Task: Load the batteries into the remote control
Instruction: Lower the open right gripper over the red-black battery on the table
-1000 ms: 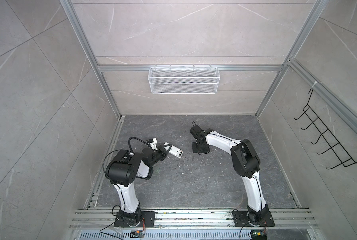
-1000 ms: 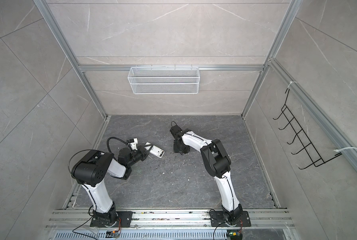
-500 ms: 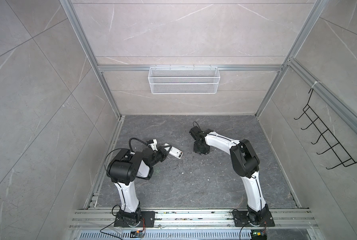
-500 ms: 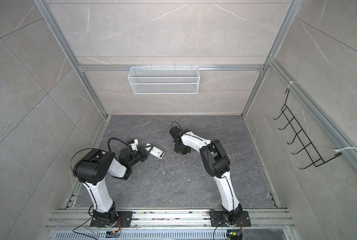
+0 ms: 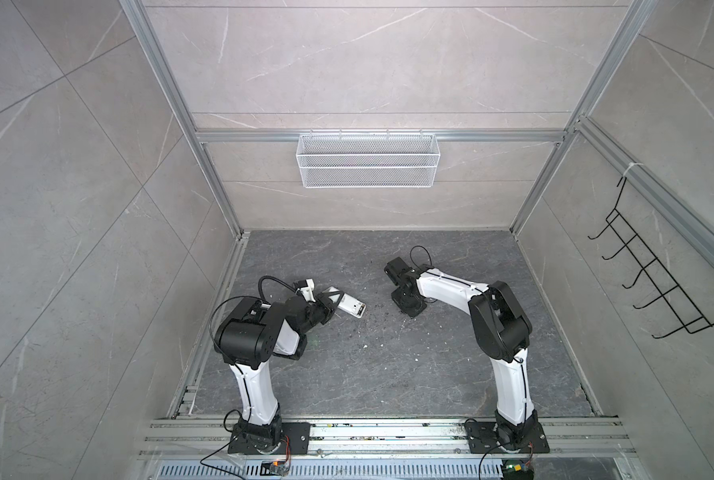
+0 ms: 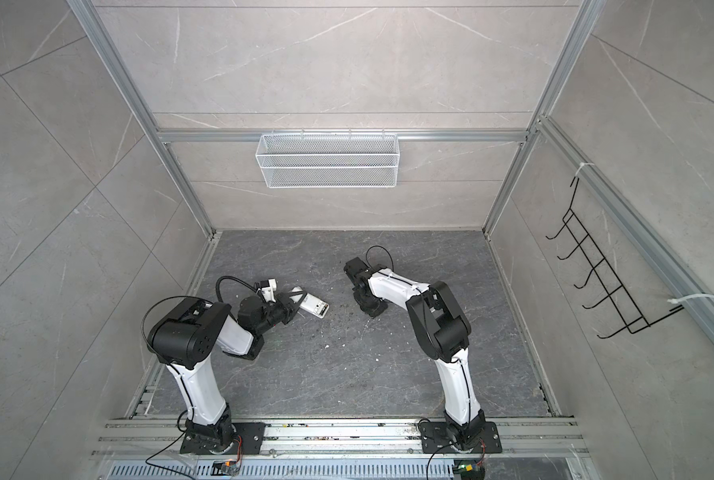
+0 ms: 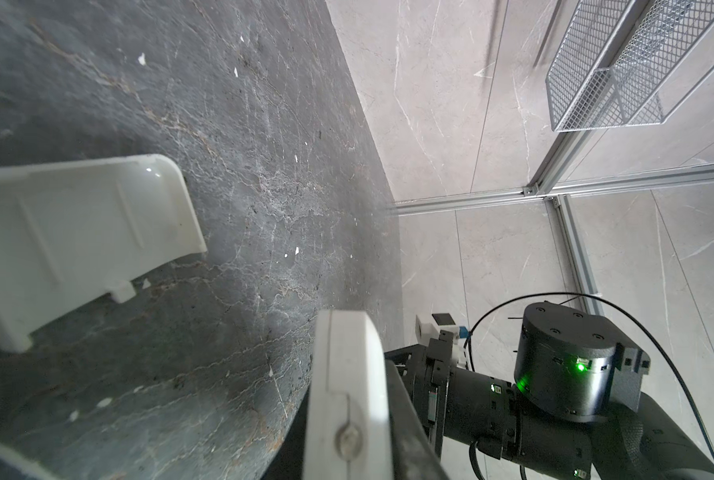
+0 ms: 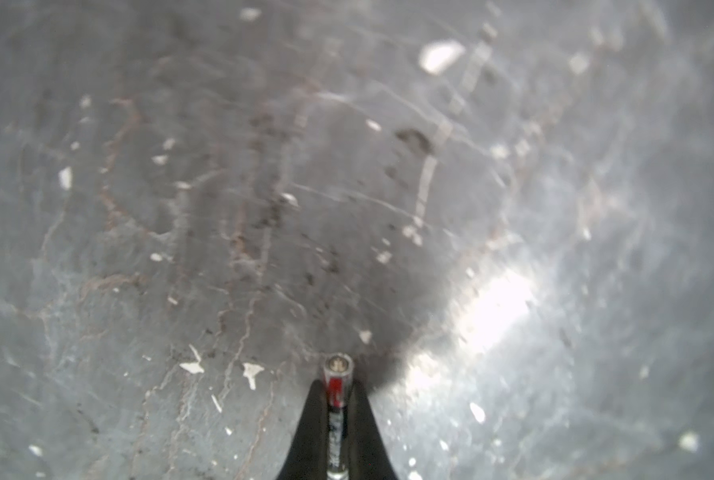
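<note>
The white remote control (image 5: 352, 309) (image 6: 314, 308) is held off the dark floor with my left gripper (image 5: 333, 300) shut on its middle. In the left wrist view its edge (image 7: 347, 395) fills the space between the dark fingers. My right gripper (image 5: 409, 308) points straight down at the floor to the right of the remote. In the right wrist view it (image 8: 338, 388) is shut on a slim battery (image 8: 338, 370) with a red band and a silvery end that sticks out past the fingertips, close to the floor.
A loose white plastic cover (image 7: 77, 237) lies on the floor beside the remote, visible in the left wrist view. White specks dot the floor. A wire basket (image 5: 368, 162) hangs on the back wall and a black hook rack (image 5: 654, 282) on the right wall.
My right gripper has closed on the battery at the floor. The left arm and the remote have stayed where they were.
</note>
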### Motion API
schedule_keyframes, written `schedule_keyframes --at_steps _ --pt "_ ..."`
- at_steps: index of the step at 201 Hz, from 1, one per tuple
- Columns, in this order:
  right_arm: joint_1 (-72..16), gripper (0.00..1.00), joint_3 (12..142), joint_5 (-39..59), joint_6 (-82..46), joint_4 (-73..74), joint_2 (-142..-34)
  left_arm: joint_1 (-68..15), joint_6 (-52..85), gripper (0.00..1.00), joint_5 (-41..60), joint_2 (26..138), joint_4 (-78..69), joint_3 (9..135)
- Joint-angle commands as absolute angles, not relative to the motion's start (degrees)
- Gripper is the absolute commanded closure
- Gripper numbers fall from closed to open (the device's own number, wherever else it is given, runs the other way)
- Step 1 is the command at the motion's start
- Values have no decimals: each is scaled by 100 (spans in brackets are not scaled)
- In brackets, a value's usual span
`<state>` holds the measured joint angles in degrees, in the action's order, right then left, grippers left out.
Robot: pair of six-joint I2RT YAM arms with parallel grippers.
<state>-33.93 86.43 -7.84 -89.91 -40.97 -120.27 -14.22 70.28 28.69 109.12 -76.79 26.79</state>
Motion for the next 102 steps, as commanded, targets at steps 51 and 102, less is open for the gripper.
schedule_keyframes --at_steps 51,102 --pt "-3437 60 8676 107 -10439 -4935 -12501 -1402 7066 100 2945 10896 -8102 2821" --pt "-3497 19 8088 -533 -9559 -4583 -11524 -1398 7023 100 2945 10850 -8096 2792"
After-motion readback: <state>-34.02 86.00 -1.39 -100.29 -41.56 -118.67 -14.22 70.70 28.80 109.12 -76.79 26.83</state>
